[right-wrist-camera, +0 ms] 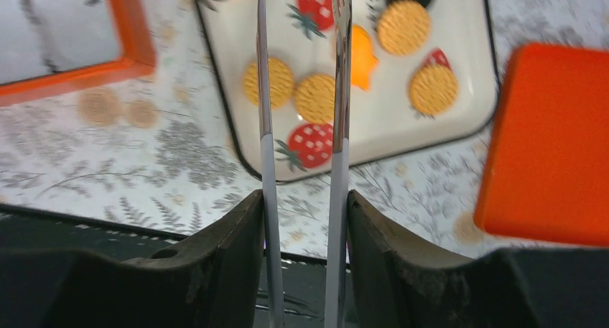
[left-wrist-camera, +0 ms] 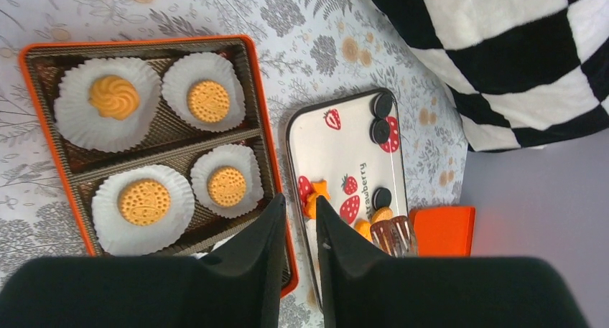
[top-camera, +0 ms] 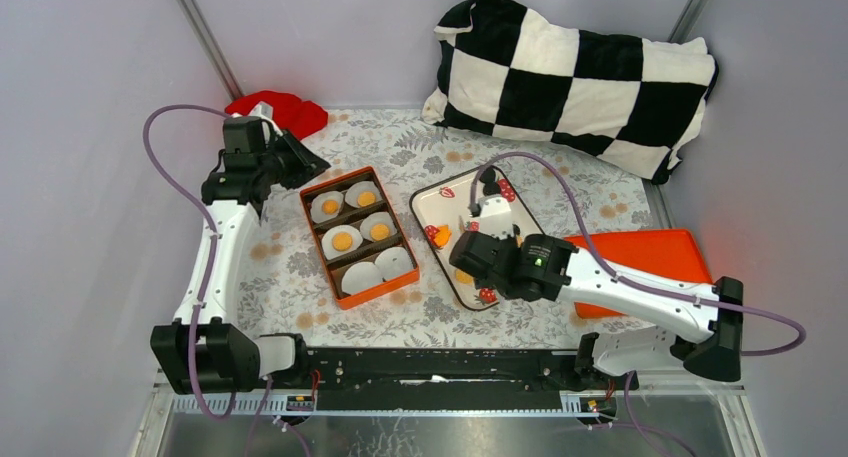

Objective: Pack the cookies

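Right claw (right-wrist-camera: 305, 199) is clamped on a pair of thin metal tongs (right-wrist-camera: 336, 170), one tong arm against each finger. It sits over the near end of the white strawberry tray (left-wrist-camera: 345, 152). In the right wrist view the tong arms run out over the tray's cookies, one arm crossing a round golden one and the other beside an irregular orange piece. That view is blurred, so I can't tell if the tips touch anything.

Left claw (left-wrist-camera: 299, 202) is clenched to a thin slit and grasps nothing. It is up at the far left by the red cloth (top-camera: 275, 112), looking down past the orange box (left-wrist-camera: 129, 41).

The cookies (left-wrist-camera: 208, 100) are split between two places:
- **Box:** four sit in it, each in its own white paper cup (left-wrist-camera: 106, 104). One is a swirl and three are round golden discs, filling the far and middle compartments. The near compartment has two cups with nothing in them.
- **Tray:** the rest lie loose here. There are black discs at the far end and mid-tray, a star-like orange piece on the box side, and several golden discs toward the near end.

The tray lies just beside the box on the floral tabletop (top-camera: 280, 267), not touching it. An orange lid (top-camera: 650, 252) is to the right of the tray, partly under the right arm, and a checkered pillow (top-camera: 575, 77) sits at the far right.
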